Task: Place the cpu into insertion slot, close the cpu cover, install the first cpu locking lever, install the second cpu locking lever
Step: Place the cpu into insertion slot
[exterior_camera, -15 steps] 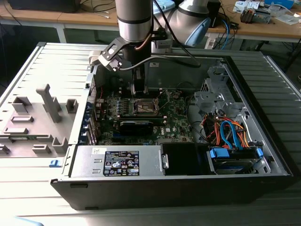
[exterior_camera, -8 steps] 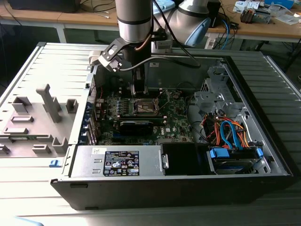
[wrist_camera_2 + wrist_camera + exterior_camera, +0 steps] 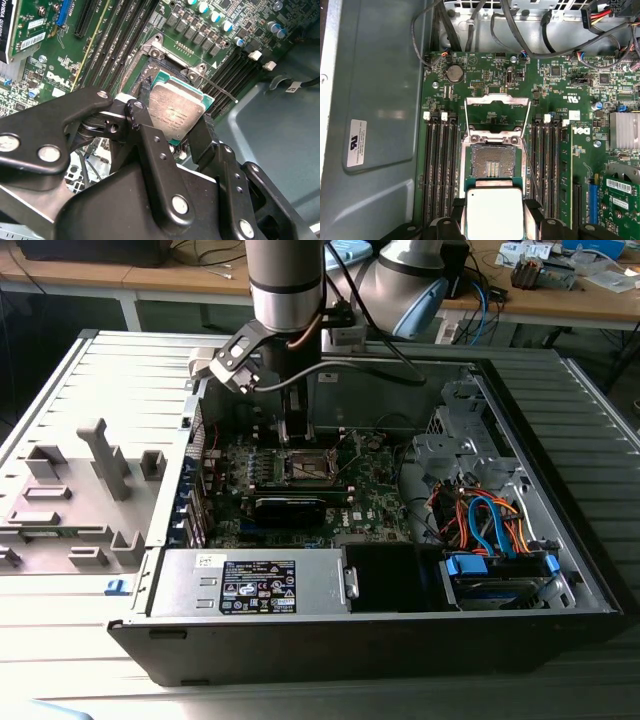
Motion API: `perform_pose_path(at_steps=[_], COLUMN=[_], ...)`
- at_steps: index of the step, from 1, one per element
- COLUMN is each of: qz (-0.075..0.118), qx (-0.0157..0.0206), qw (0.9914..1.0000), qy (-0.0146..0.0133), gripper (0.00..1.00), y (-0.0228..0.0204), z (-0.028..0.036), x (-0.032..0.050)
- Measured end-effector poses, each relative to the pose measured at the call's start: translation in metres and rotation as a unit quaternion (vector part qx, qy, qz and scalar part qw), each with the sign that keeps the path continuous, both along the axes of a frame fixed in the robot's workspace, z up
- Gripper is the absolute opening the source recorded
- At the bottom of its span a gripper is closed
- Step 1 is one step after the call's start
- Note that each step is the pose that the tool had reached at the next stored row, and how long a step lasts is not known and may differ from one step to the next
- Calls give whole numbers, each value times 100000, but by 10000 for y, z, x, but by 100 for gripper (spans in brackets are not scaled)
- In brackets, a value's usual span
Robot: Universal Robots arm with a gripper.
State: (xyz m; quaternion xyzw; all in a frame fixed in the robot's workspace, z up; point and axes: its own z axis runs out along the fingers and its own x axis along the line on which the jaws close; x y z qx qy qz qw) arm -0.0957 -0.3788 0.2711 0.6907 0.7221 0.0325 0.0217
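Green board (image 3: 570, 165) lies below end effector (image 3: 494, 210). Cpu cover (image 3: 496, 114) stands open beyond insertion slot (image 3: 492, 161), which sits bare just ahead. End effector is clamped on cpu (image 3: 176, 112) (edges only); best kept level, squared to slot.

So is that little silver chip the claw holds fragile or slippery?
Probably stiff: the cpu sits flat between the fingers without sagging. Likely light, being so thin. Held only by its edges, with a smooth metal face, it could slip.
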Motion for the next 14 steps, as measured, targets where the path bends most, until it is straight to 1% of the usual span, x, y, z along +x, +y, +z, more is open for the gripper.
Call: perform_pose_path(at_steps=[10, 12, 14], qz=[0, -1, 1], qx=[-11, -13, -15], qw=[100000, 100000, 100000], qy=[0, -1, 1], gripper=[55, 55, 55], y=[0, 0, 0], z=[-17, -43, -45], x=[0, 0, 0])
